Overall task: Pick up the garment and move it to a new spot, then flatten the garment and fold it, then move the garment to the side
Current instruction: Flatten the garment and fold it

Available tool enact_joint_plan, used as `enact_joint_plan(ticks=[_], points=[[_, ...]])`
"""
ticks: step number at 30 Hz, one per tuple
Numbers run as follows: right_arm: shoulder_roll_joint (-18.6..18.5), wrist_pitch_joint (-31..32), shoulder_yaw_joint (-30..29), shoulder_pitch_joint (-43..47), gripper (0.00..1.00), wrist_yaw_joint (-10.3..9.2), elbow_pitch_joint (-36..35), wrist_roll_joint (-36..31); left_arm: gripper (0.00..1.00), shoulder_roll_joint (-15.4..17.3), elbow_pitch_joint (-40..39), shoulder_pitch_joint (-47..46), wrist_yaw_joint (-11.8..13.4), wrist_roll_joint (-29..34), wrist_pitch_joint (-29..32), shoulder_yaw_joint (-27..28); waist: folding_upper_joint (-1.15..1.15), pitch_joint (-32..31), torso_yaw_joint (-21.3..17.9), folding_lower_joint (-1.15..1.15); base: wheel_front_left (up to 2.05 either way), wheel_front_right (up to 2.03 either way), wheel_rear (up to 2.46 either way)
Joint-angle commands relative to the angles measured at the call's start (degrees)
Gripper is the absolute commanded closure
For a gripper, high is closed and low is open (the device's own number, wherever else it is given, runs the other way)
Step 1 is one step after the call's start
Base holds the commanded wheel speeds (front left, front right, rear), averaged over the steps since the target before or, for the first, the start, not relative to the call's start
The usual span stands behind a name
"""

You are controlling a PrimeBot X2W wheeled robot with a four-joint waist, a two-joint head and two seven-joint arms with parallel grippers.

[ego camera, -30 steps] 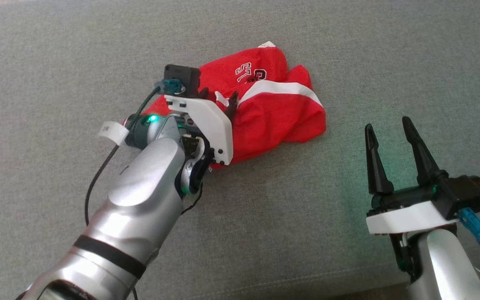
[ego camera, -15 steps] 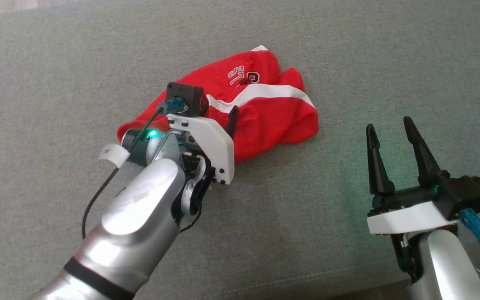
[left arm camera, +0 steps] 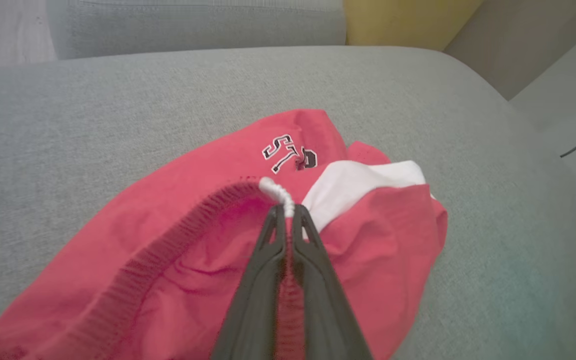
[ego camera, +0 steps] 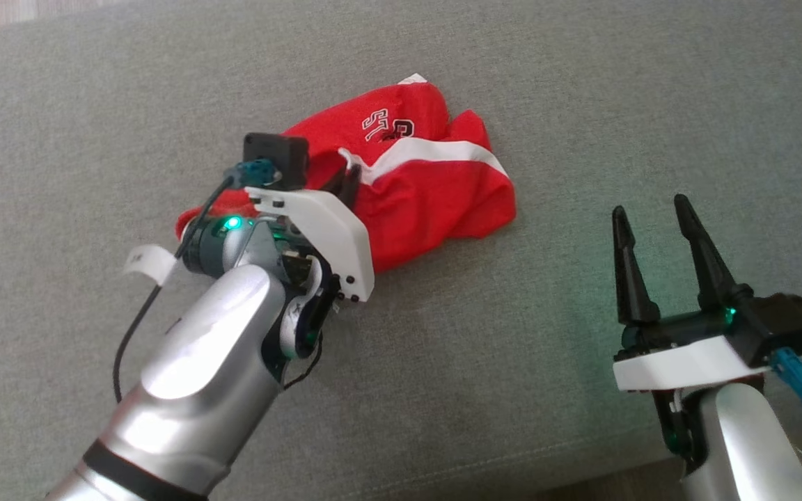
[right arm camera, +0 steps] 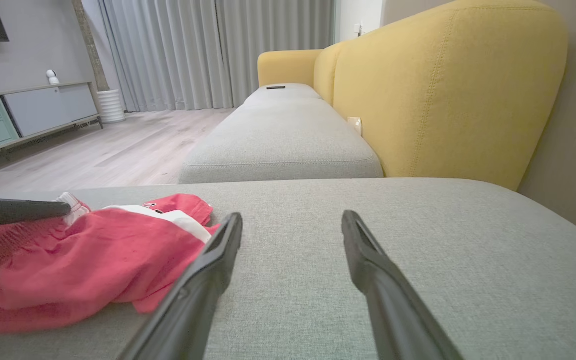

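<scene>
The garment (ego camera: 436, 195) is a crumpled pair of red shorts with a white stripe and lettering, lying on the grey cushion (ego camera: 582, 104). My left gripper (ego camera: 347, 182) is shut on its ribbed waistband; in the left wrist view the two dark fingers pinch the gathered band (left arm camera: 248, 192) of the garment (left arm camera: 203, 240) at the left gripper (left arm camera: 285, 210) tips. My right gripper (ego camera: 651, 216) stands open over bare cushion to the garment's right, nothing between its fingers. In the right wrist view the right gripper (right arm camera: 292, 222) points past the garment (right arm camera: 83, 255), which lies at lower left.
The grey cushion's (right arm camera: 418, 250) front seam runs along the bottom of the head view. A yellow sofa back (right arm camera: 443, 90) rises to the right in the right wrist view, with another grey seat (right arm camera: 280, 135) and wooden floor (right arm camera: 118, 145) beyond.
My left gripper has gone from open to shut on the waistband. The shorts have shifted left a little in the head view; the right gripper stays open and still.
</scene>
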Motion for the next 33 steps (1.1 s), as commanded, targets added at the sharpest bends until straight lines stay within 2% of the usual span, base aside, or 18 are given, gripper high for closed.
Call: enact_joint_plan(ticks=[1, 5, 8, 9, 10, 15, 20, 24, 28, 33], points=[[-0.3, -0.4, 0.8, -0.4, 0.00, 0.43, -1.7, 0.5, 1.00, 1.0, -1.9, -2.5, -0.2, -0.6, -1.3, 2.7, 0.00, -0.2, -0.2, 0.00, 0.00, 0.00, 0.00], [-0.3, -0.4, 1.1, -0.3, 0.00, 0.43, -1.1, 0.4, 1.00, 0.1, -0.8, -3.3, -3.6, -1.9, -4.4, 3.1, 0.00, -1.3, -0.8, 0.00, 0.00, 0.00, 0.00], [-0.3, -0.4, 1.2, -0.4, 0.00, 0.43, -1.2, 0.8, 1.00, -1.6, 0.3, -5.0, -7.5, -3.8, -6.0, 3.2, 0.00, -2.8, -1.7, 0.00, 0.00, 0.00, 0.00], [-0.3, -0.4, 1.3, -0.4, 0.00, 0.43, -1.2, 0.9, 1.00, -2.3, 0.5, -5.9, -8.8, -4.4, -6.3, 3.1, 0.00, -3.4, -2.1, 0.00, 0.00, 0.00, 0.00], [-0.3, -0.4, 1.3, -0.4, 0.00, 0.43, -1.2, 0.9, 1.00, -2.3, 0.5, -5.9, -8.8, -4.4, -6.3, 3.1, 0.00, -3.4, -2.1, 0.00, 0.00, 0.00, 0.00], [-0.3, -0.4, 2.1, 0.0, 0.00, 0.43, -1.6, 2.1, 1.00, -5.1, 1.4, -12.6, -14.4, -8.6, -6.0, 3.6, 0.00, -5.7, -4.8, 0.00, 0.00, 0.00, 0.00], [-0.3, -0.4, 3.7, 1.3, 0.00, 0.43, -1.6, 3.7, 1.00, -6.5, 1.3, -20.8, -18.9, -18.4, -6.7, 6.7, 0.00, -8.4, -8.0, 0.00, 0.00, 0.00, 0.00], [-0.3, -0.4, 3.3, 1.9, 0.00, 0.43, -2.1, 4.0, 1.00, -6.6, 0.5, -22.6, -19.1, -22.4, -6.4, 7.8, 0.00, -8.8, -7.3, 0.00, 0.00, 0.00, 0.00], [-0.3, -0.4, 1.6, 2.0, 0.00, 0.43, -3.2, 3.9, 1.00, -4.5, -1.7, -16.7, -18.9, -24.1, -5.5, 7.5, 0.00, -7.8, -4.6, 0.00, 0.00, 0.00, 0.00], [-0.3, -0.4, -1.3, 2.1, 0.00, 0.43, -4.3, 2.6, 1.00, 4.3, -7.9, 1.7, -16.8, -23.4, -5.9, 5.3, 0.00, -5.6, 1.2, 0.00, 0.00, 0.00, 0.00]])
